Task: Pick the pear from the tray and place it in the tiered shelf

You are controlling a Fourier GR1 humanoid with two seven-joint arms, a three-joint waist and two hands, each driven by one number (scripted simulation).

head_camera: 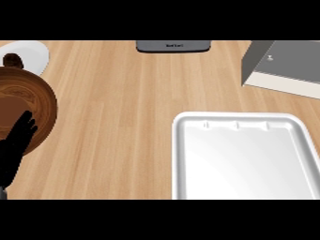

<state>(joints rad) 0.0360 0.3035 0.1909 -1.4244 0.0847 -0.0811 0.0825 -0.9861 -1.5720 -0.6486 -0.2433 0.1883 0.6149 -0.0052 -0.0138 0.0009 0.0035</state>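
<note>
A white rectangular tray [183,154] lies on the wooden counter at the lower right, and nothing shows inside it. No pear is visible anywhere. At the top right corner stands a grey box-like shelf [294,65] with a pale front edge, cut off by the view's border. My left hand [10,150] rests at the lower left edge with straight fingers pointing up, overlapping the rim of a wooden bowl. It holds nothing. My right hand does not show.
A large dark wooden bowl [17,103] sits at the left edge. Behind it lies a white plate [34,54] with a small brown item [12,60] on it. A dark grey flat object [172,46] lies at the top centre.
</note>
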